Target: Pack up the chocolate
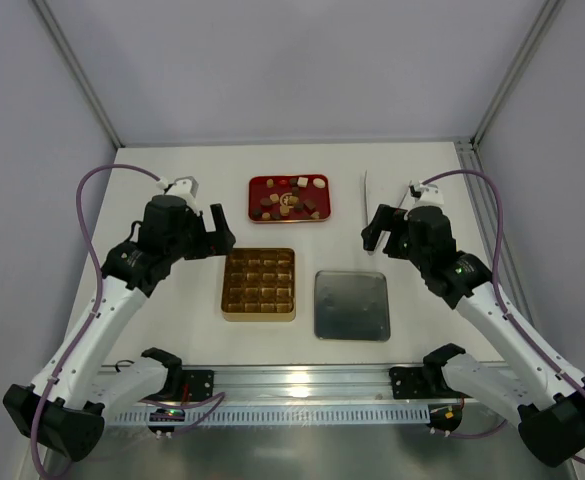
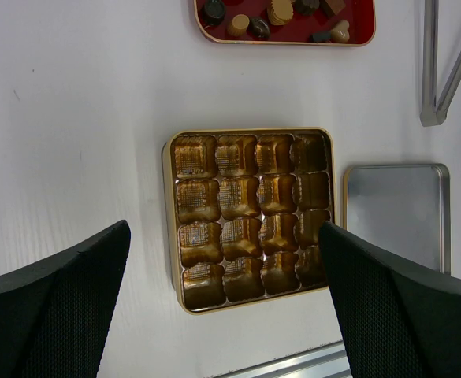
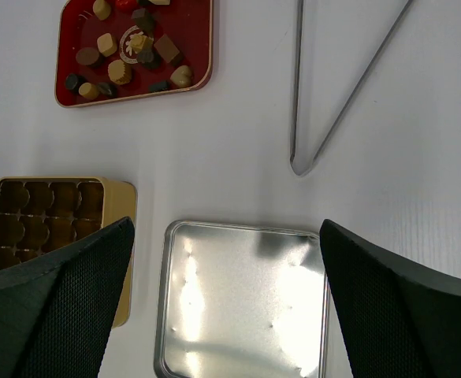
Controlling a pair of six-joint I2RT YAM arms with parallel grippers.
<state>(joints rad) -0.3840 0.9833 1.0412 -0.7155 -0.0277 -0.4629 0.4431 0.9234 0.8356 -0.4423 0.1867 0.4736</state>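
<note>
Several small chocolate pieces (image 1: 288, 196), dark brown, light brown and cream, lie in a red tray (image 1: 256, 183) at the back centre; they show in the left wrist view (image 2: 239, 24) and the right wrist view (image 3: 108, 44) too. A gold box (image 1: 259, 283) with a grid of empty compartments sits in front of it, seen in the left wrist view (image 2: 248, 216) as well. My left gripper (image 1: 219, 232) is open and empty, held above the table left of the box. My right gripper (image 1: 374, 230) is open and empty, above the table right of the tray.
A silver square lid (image 1: 352, 305) lies right of the gold box, also in the right wrist view (image 3: 246, 303). A pair of thin metal tongs rests at the back right. A metal rail (image 1: 302, 378) runs along the near edge.
</note>
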